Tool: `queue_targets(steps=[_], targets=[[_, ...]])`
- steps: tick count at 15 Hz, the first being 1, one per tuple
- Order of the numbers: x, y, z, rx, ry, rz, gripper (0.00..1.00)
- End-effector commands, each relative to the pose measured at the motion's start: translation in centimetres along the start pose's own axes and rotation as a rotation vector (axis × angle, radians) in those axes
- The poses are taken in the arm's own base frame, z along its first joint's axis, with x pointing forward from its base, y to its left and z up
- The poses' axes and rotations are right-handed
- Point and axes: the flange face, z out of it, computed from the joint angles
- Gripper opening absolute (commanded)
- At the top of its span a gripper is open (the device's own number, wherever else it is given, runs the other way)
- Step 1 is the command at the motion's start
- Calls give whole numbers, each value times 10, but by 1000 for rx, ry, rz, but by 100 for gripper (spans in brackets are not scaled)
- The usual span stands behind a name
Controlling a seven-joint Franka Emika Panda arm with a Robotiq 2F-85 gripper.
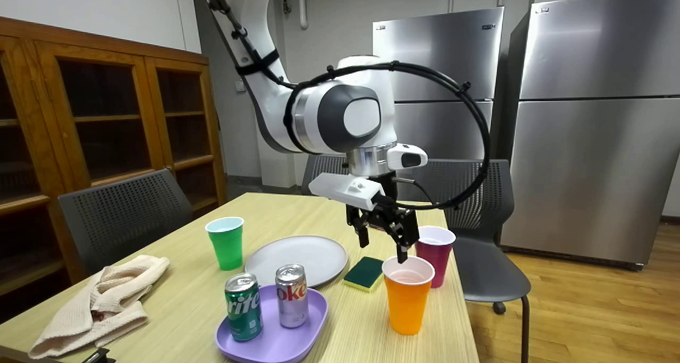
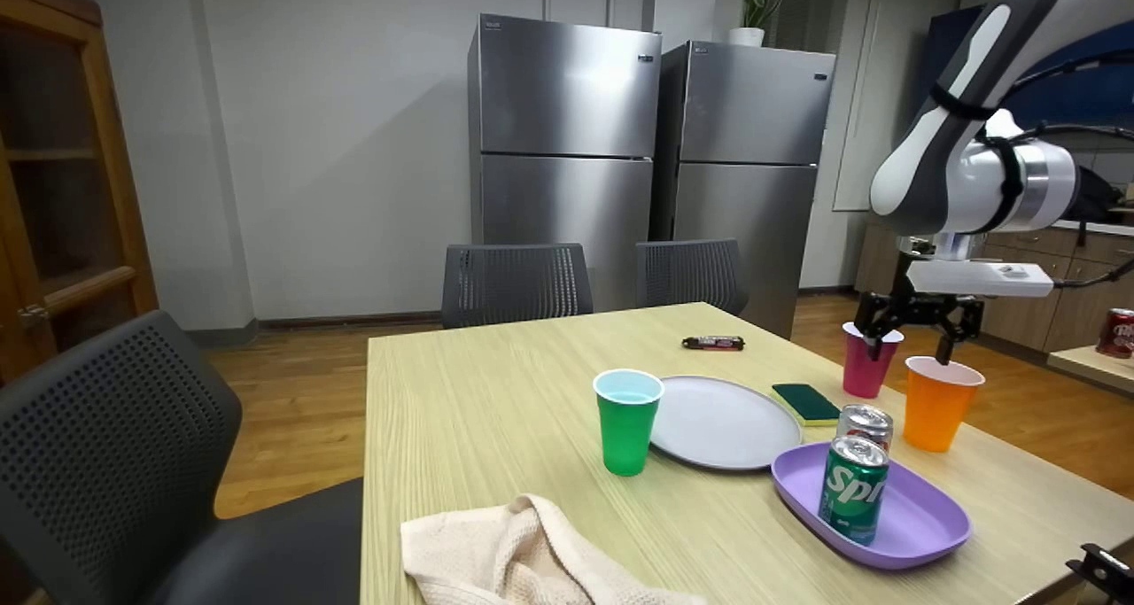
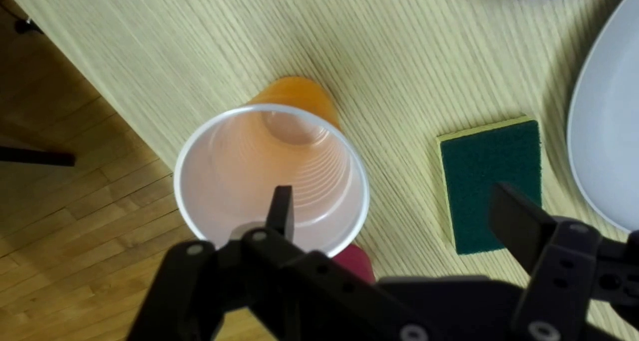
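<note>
My gripper (image 1: 383, 250) hangs pointing down over the table, its jaws wide apart and nothing between them. In the wrist view one finger (image 3: 282, 208) overlaps the mouth of the orange cup (image 3: 299, 94); whether its tip dips below the rim I cannot tell. The opposite finger (image 3: 521, 226) appears above the green and yellow sponge (image 3: 491, 166). Upright in both exterior views, the orange cup (image 2: 939, 410) stands near the table edge. A magenta cup (image 1: 435, 262) is close behind it, mostly hidden in the wrist view by the orange cup and the gripper.
A purple tray (image 1: 276, 342) carries a Sprite can (image 1: 243, 310) and a Diet Coke can (image 1: 291, 299). Beside it lie a grey plate (image 1: 297, 256), a green cup (image 1: 228, 246) and a beige cloth (image 1: 106, 299). A dark wrapped bar (image 2: 713, 343) rests farther back. Chairs surround the table.
</note>
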Motion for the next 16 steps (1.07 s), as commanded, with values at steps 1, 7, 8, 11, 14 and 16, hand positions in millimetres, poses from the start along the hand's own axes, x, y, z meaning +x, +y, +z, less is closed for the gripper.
queue_targets(steps=[1, 7, 8, 11, 14, 16], targets=[[12, 2, 9, 17, 21, -18, 100], [16, 5, 21, 21, 21, -38, 100], [16, 5, 22, 21, 21, -40, 100], [17, 8, 22, 20, 25, -47, 66], [18, 10, 22, 19, 30, -53, 40], [19, 11, 22, 18, 33, -55, 27]])
